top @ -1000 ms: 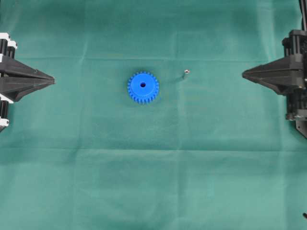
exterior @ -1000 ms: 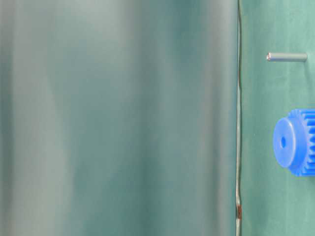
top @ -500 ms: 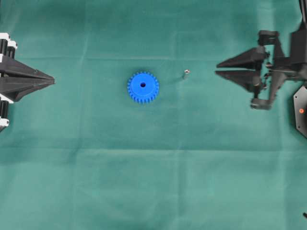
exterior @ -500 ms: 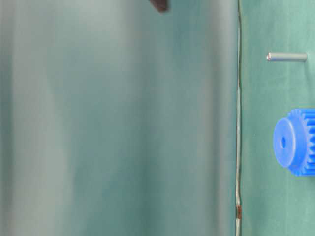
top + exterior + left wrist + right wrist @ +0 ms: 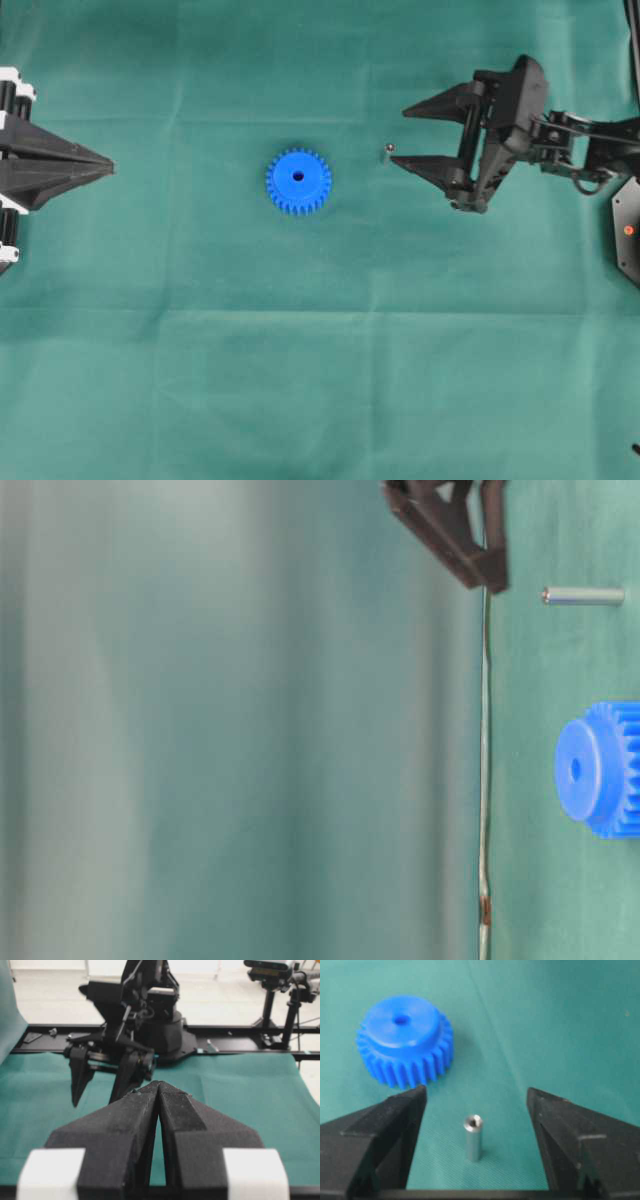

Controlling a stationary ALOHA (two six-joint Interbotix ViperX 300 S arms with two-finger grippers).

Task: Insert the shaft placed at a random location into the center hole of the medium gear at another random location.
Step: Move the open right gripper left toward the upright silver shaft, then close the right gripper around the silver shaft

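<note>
A green cloth (image 5: 320, 380) covers the whole table. The right arm (image 5: 585, 140) reaches in from the right edge, its gripper (image 5: 397, 136) tilted down toward the cloth with the fingers spread wide and nothing between the pads. The left gripper (image 5: 108, 168) sits at the left edge, its fingers (image 5: 135, 1125) pressed together to a point — empty as well.

The gear (image 5: 298, 182) lies flat a little above the table's middle, toothed rim down on the cloth and raised hub up, with the hole (image 5: 298, 177) open at its centre. The shaft (image 5: 388, 152) stands upright on the cloth to the right of the gear, well clear of its teeth and nearer to the right gripper than to the gear.

In the right wrist view the shaft (image 5: 472, 1137) stands in the open gap between the two fingers (image 5: 385, 1130), roughly midway, slightly closer to the one on the left of that view, touching neither — green cloth shows on both sides of it. In the overhead view one fingertip lies just beside the shaft, the other further toward the table's far edge. The gear (image 5: 405, 1047) lies beyond the fingertips.
</note>
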